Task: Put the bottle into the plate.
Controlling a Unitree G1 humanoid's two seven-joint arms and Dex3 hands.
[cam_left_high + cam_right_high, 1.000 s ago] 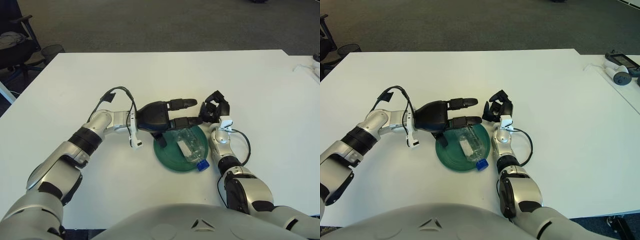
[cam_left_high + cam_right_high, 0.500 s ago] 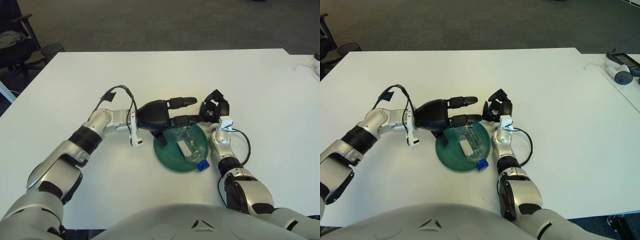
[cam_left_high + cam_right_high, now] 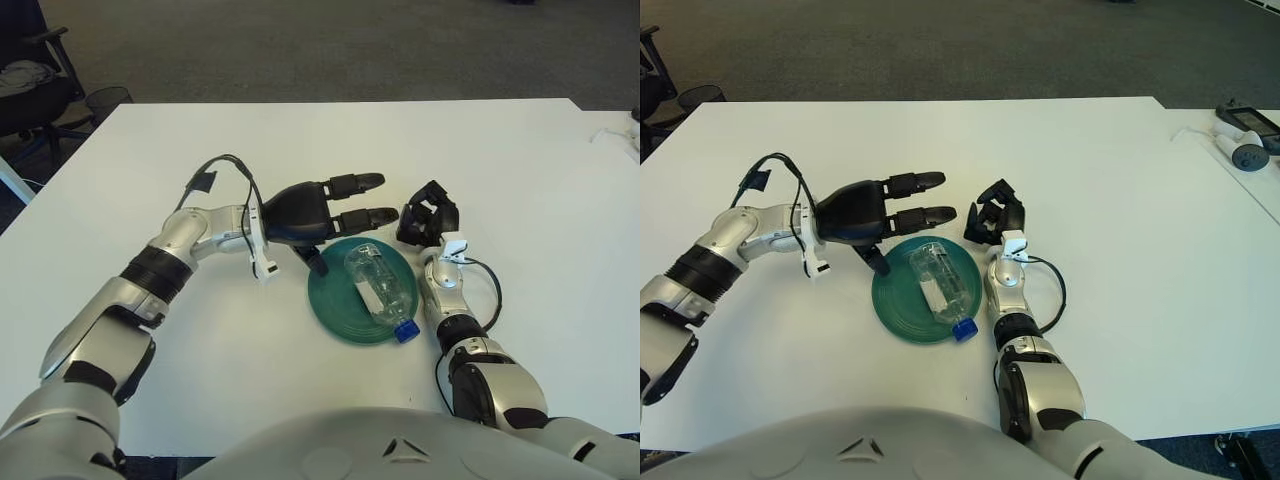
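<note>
A clear plastic bottle with a blue cap lies on its side in the dark green plate near the table's front middle. My left hand is open, fingers spread, just above and behind the plate's far-left rim, holding nothing. My right hand rests on the table just right of the plate's far edge, fingers curled and empty.
The white table stretches wide beyond the plate. A cable runs along my left forearm. Small devices lie at the far right table edge. A chair and bin stand off the table at the far left.
My left hand has drawn back up and to the left, off the plate. The bottle stays lying in the plate. The right hand has not moved.
</note>
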